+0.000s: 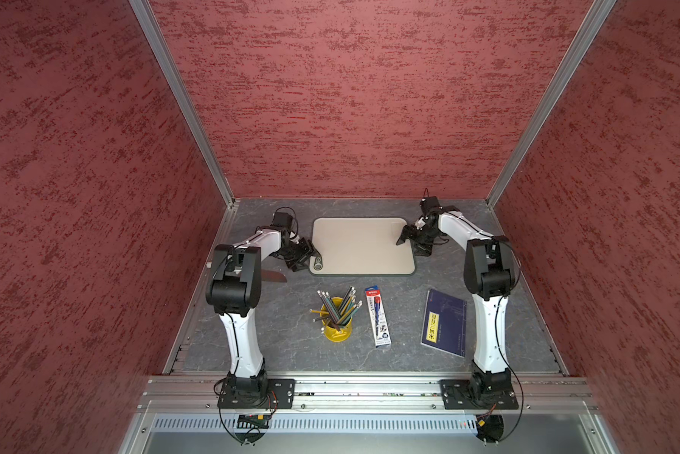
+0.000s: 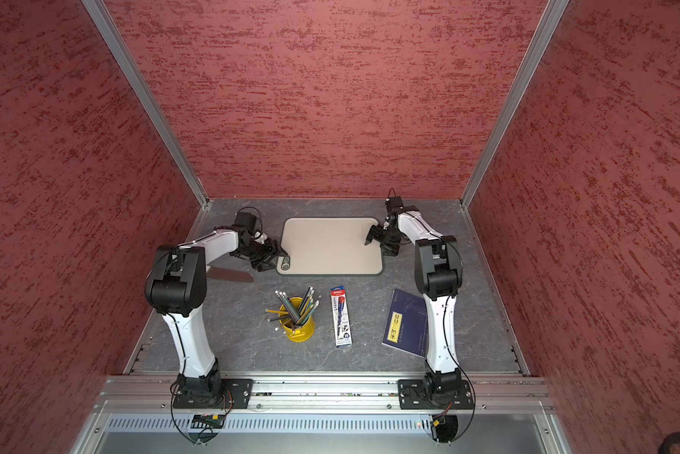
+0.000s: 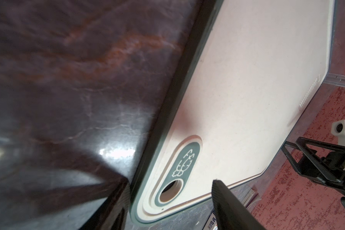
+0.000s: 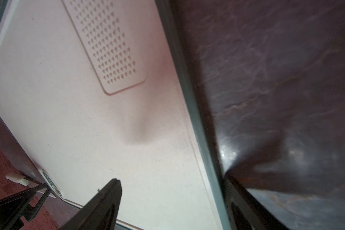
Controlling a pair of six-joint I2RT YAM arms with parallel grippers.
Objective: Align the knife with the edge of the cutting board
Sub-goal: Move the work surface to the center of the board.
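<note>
Mostly hidden beneath the left elbow (image 1: 234,283), knife (image 1: 274,276) shows blade and handle end; left gripper (image 1: 306,257) and right gripper (image 1: 411,247) straddle opposite board (image 1: 362,247) edges, jaws apart.

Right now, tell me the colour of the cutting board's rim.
The rim is dark grey-green around the beige cutting board, clearest in the right wrist view.

Mottled red walls (image 1: 350,98), aluminium corner posts (image 1: 183,102) (two), grey marbled tabletop (image 1: 291,353)
</note>
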